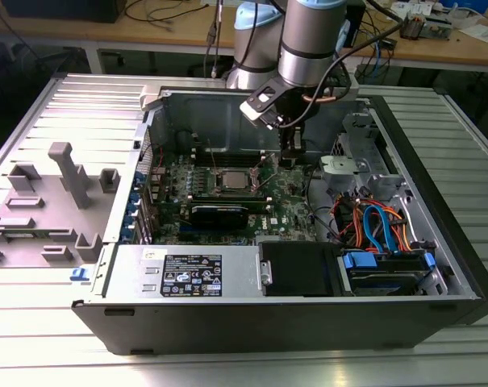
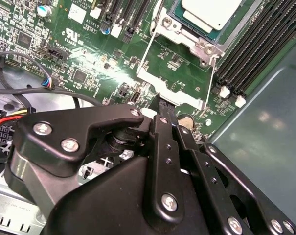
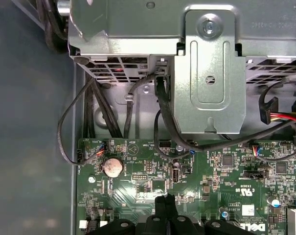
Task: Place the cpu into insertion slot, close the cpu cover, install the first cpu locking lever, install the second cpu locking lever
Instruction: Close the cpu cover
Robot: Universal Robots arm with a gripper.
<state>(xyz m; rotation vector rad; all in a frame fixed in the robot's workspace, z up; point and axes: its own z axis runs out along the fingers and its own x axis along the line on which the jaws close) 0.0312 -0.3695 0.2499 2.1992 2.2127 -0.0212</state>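
The cpu (image 2: 211,12) (image 1: 231,179), a silver-grey square, lies in the insertion slot, hiding the slot's contact field. The cpu cover (image 2: 184,36), a silver frame, stands open, clear of the chip's edge. Two thin wire levers (image 2: 147,51) (image 2: 212,81) run out from the socket over the green board; whether they are latched I cannot tell. My gripper (image 1: 290,157) (image 2: 162,111) (image 3: 165,199) hangs over the board beside the socket, towards the exterior view's right. Its black fingers are shut together with nothing between them.
Long black memory slots (image 2: 255,54) flank the socket. A grey metal drive cage (image 3: 206,73) and black cables (image 3: 162,112) stand beyond the board's edge, near a coin cell (image 3: 112,167). A black expansion card (image 1: 219,214), power supply (image 1: 187,274) and coloured cables (image 1: 377,226) fill the case.
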